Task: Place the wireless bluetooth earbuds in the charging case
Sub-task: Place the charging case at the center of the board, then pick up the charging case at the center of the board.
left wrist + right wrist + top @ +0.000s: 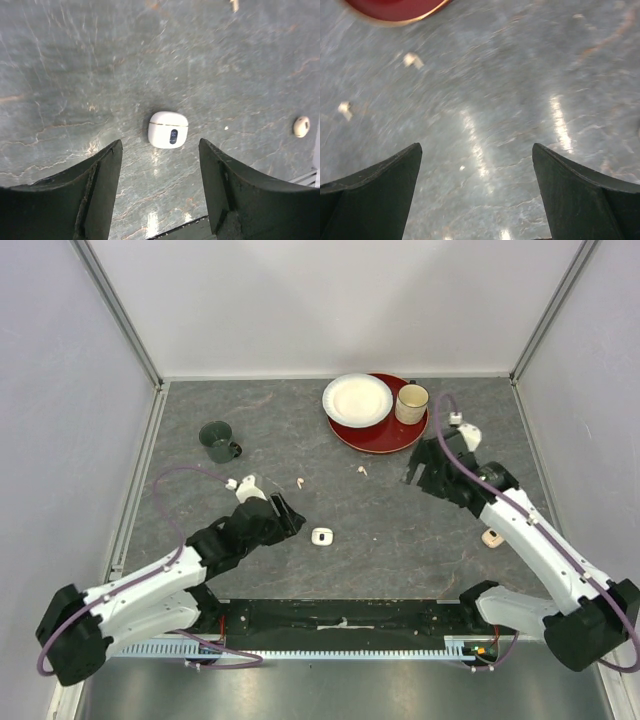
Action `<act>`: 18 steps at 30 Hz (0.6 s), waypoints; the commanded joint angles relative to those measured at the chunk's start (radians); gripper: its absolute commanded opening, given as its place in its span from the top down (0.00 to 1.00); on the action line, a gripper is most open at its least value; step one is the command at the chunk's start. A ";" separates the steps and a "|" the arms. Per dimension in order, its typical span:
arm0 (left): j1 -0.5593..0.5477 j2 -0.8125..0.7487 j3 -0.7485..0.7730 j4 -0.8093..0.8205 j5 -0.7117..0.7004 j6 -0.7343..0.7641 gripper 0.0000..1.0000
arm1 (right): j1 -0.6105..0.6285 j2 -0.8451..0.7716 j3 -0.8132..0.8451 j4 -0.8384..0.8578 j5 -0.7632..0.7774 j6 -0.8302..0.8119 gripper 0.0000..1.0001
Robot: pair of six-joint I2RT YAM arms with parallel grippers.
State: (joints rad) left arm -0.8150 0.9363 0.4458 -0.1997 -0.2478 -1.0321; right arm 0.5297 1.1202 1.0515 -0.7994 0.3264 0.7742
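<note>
Left gripper (160,152) is seen unclenched, charging case (168,129) lying at its twelve o'clock; right gripper (476,146) is spread wide, empty.

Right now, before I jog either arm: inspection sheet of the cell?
Surface: grey marbled table, glare streaks in the wrist views.
Job's things: charging case looks shut, lying just ahead of the left hand; earbuds loose on the table, one and another; pale case-like thing beside the right arm.
Clutter: green mug; white plate on red plate; beige mug also on the red plate.
Hands: left hand open, holding nothing; right hand open, holding nothing.
Cables: purple cable looped along the left arm and the right arm.
Surroundings: white walls with metal frame posts.
</note>
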 commanded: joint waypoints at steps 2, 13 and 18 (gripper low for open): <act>-0.003 -0.157 0.106 -0.102 -0.154 0.203 0.22 | -0.287 0.030 0.007 -0.095 0.011 0.007 0.02; -0.001 -0.096 0.316 -0.219 -0.068 0.443 0.12 | -0.602 0.038 -0.169 -0.187 0.099 0.123 0.02; 0.000 -0.001 0.358 -0.245 0.008 0.431 0.11 | -0.638 0.021 -0.240 -0.164 0.149 0.129 0.02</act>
State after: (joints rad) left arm -0.8150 0.8948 0.7559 -0.4026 -0.3069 -0.6582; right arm -0.0872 1.1603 0.8383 -0.9607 0.4057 0.8707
